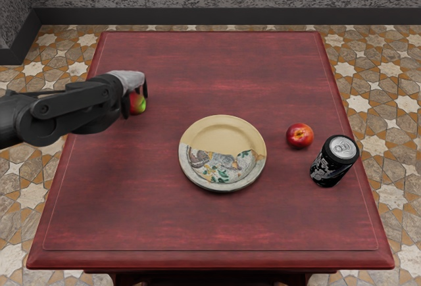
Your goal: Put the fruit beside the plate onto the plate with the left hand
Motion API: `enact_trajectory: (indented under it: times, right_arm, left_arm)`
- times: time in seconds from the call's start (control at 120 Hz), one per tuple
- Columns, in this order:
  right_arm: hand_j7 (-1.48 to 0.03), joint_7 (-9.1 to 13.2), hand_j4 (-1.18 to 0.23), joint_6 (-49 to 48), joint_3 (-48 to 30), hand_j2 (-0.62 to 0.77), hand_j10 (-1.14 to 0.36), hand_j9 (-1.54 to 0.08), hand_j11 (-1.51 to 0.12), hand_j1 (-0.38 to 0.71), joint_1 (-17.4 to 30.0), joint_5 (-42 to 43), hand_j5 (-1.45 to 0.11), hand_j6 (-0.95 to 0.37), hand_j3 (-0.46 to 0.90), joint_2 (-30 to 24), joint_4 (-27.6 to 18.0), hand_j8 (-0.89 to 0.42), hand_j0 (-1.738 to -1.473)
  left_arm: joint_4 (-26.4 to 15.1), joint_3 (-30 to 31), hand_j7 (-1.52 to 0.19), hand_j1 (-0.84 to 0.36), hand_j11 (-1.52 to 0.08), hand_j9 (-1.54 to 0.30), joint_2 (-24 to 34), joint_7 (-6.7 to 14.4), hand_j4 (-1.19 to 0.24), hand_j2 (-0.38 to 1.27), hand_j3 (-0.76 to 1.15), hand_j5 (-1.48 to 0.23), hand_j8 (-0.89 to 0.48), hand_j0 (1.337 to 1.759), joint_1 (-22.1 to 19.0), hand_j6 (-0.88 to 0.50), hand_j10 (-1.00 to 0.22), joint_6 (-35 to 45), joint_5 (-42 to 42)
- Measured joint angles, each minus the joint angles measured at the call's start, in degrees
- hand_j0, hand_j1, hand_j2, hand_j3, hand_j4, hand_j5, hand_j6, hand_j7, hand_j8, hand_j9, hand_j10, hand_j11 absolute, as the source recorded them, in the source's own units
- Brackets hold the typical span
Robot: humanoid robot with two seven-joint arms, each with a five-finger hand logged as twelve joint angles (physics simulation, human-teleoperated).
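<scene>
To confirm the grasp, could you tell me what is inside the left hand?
A red-green fruit shows inside the left hand; the hand covers the fruit's upper part.

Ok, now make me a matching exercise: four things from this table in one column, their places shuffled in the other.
Things
1. plate
2. can
3. red apple
4. red-green fruit

Places
A. in the grasp of the left hand
B. between the plate and the can
C. middle of the table
D. nearest the table's right edge

Pairs: 1-C, 2-D, 3-B, 4-A
</scene>
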State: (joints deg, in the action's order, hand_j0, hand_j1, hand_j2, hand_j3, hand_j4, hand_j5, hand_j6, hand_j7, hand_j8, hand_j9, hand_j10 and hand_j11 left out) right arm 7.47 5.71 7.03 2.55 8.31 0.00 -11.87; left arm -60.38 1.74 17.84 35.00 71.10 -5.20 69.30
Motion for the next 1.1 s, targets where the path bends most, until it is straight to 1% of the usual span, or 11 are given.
enact_trajectory:
  times: [0.083, 0.267, 0.317, 0.358, 0.383, 0.417, 0.517, 0.65, 0.817, 0.983, 1.1]
  right_arm:
    - [-0.02, 0.0, -0.02, 0.0, 0.0, 0.00, -0.02, -0.02, -0.02, -0.33, 0.0, 0.0, -0.02, -0.02, 0.00, 0.0, 0.0, -0.02, -1.658]
    - [-0.02, 0.0, -0.02, 0.0, 0.0, 0.00, -0.02, -0.02, -0.02, -0.33, 0.0, 0.0, -0.02, -0.02, 0.00, 0.0, 0.0, -0.02, -1.658]
    - [-0.02, 0.0, -0.02, 0.0, 0.0, 0.00, -0.02, -0.02, -0.02, -0.33, 0.0, 0.0, -0.02, -0.02, 0.00, 0.0, 0.0, -0.02, -1.658]
    - [-0.02, 0.0, -0.02, 0.0, 0.0, 0.00, -0.02, -0.02, -0.02, -0.33, 0.0, 0.0, -0.02, -0.02, 0.00, 0.0, 0.0, -0.02, -1.658]
    - [-0.02, 0.0, -0.02, 0.0, 0.0, 0.00, -0.02, -0.02, -0.02, -0.33, 0.0, 0.0, -0.02, -0.02, 0.00, 0.0, 0.0, -0.02, -1.658]
    - [-0.02, 0.0, -0.02, 0.0, 0.0, 0.00, -0.02, -0.02, -0.02, -0.33, 0.0, 0.0, -0.02, -0.02, 0.00, 0.0, 0.0, -0.02, -1.658]
    - [-0.02, 0.0, -0.02, 0.0, 0.0, 0.00, -0.02, -0.02, -0.02, -0.33, 0.0, 0.0, -0.02, -0.02, 0.00, 0.0, 0.0, -0.02, -1.658]
    - [-0.02, 0.0, -0.02, 0.0, 0.0, 0.00, -0.02, -0.02, -0.02, -0.33, 0.0, 0.0, -0.02, -0.02, 0.00, 0.0, 0.0, -0.02, -1.658]
    - [-0.02, 0.0, -0.02, 0.0, 0.0, 0.00, -0.02, -0.02, -0.02, -0.33, 0.0, 0.0, -0.02, -0.02, 0.00, 0.0, 0.0, -0.02, -1.658]
    - [-0.02, 0.0, -0.02, 0.0, 0.0, 0.00, -0.02, -0.02, -0.02, -0.33, 0.0, 0.0, -0.02, -0.02, 0.00, 0.0, 0.0, -0.02, -1.658]
    - [-0.02, 0.0, -0.02, 0.0, 0.0, 0.00, -0.02, -0.02, -0.02, -0.33, 0.0, 0.0, -0.02, -0.02, 0.00, 0.0, 0.0, -0.02, -1.658]
  left_arm:
    - [0.0, 0.0, -0.66, -0.25, -0.67, -0.67, -0.1, 0.0, -0.50, 0.13, 0.00, -0.64, -0.48, 1.658, -0.2, -0.46, -0.54, -0.1, -0.4]
    - [0.0, 0.0, -0.73, -0.27, -0.75, -0.75, -0.1, 0.0, -0.58, 0.20, 0.00, -0.70, -0.45, 1.655, -0.3, -0.44, -0.58, -0.2, -0.5]
    - [0.0, 0.0, -0.75, -0.27, -0.77, -0.77, -0.1, 0.0, -0.60, 0.20, 0.00, -0.72, -0.44, 1.654, -0.4, -0.43, -0.59, -0.1, -0.4]
    - [0.0, -0.1, -0.76, -0.27, -0.79, -0.79, -0.1, 0.1, -0.58, 0.11, 0.00, -0.72, -0.42, 1.651, -0.7, -0.42, -0.60, -0.1, -0.1]
    - [0.0, -0.1, -0.76, -0.29, -0.80, -0.80, -0.2, 0.1, -0.57, 0.20, 0.00, -0.72, -0.41, 1.651, -0.8, -0.40, -0.61, 0.0, 0.0]
    - [0.0, -0.1, -0.76, -0.28, -0.81, -0.81, -0.3, 0.1, -0.57, 0.15, 0.00, -0.73, -0.41, 1.650, -0.9, -0.39, -0.61, 0.0, 0.0]
    - [0.0, -0.1, -0.78, -0.26, -0.84, -0.85, -0.3, 0.1, -0.59, 0.16, 0.00, -0.76, -0.43, 1.648, -0.7, -0.41, -0.62, -0.1, -0.5]
    - [0.0, -0.6, -0.86, -0.26, -0.90, -0.90, -0.2, 0.0, -0.68, 0.39, 0.00, -0.84, -0.45, 1.651, 0.2, -0.46, -0.67, -0.2, -6.0]
    - [0.1, -8.1, -0.92, -0.30, -0.93, -0.93, 1.6, 0.0, -0.63, 0.46, 0.00, -0.92, -0.41, 1.653, 0.2, -0.41, -0.67, -0.3, -13.7]
    - [0.0, -16.4, -0.94, -0.23, -0.94, -0.94, 3.2, 0.0, -0.64, 0.34, 0.00, -0.95, -0.44, 1.654, 0.8, -0.42, -0.69, -1.5, -23.4]
    - [0.0, -20.6, -0.94, -0.22, -0.94, -0.94, 3.3, 0.0, -0.65, 0.31, 0.00, -0.95, -0.44, 1.654, 0.8, -0.43, -0.70, -6.8, -30.4]
